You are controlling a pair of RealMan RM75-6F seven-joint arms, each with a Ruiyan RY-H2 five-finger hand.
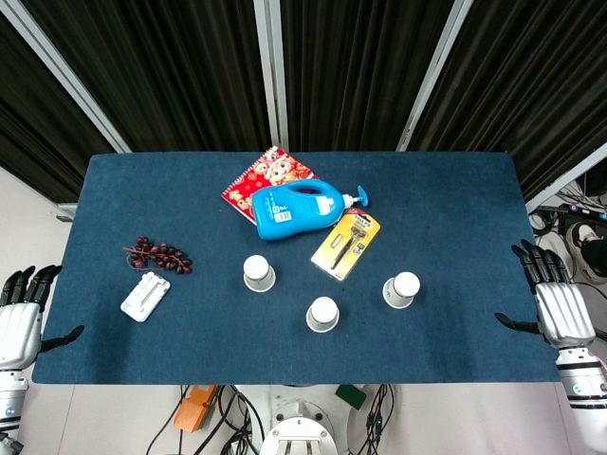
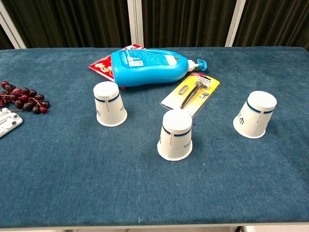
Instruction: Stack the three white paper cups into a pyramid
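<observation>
Three white paper cups with a blue band stand upside down and apart on the blue table: a left cup (image 1: pixel 258 273) (image 2: pixel 109 104), a middle cup (image 1: pixel 323 314) (image 2: pixel 175 135) nearest the front edge, and a right cup (image 1: pixel 401 289) (image 2: pixel 255 114). My left hand (image 1: pixel 21 313) hangs off the table's left edge, fingers spread, holding nothing. Off the right edge my right hand (image 1: pixel 558 305) is likewise spread and empty. Both hands are far from the cups and out of the chest view.
A blue detergent bottle (image 1: pixel 296 209) (image 2: pixel 149 66) lies on a red notebook (image 1: pixel 266 176) behind the cups. A razor in a yellow pack (image 1: pixel 346 245) (image 2: pixel 193 93) lies just behind the middle cup. Dark grapes (image 1: pixel 158 254) (image 2: pixel 23 97) and a white blister pack (image 1: pixel 145 296) (image 2: pixel 7 122) sit left.
</observation>
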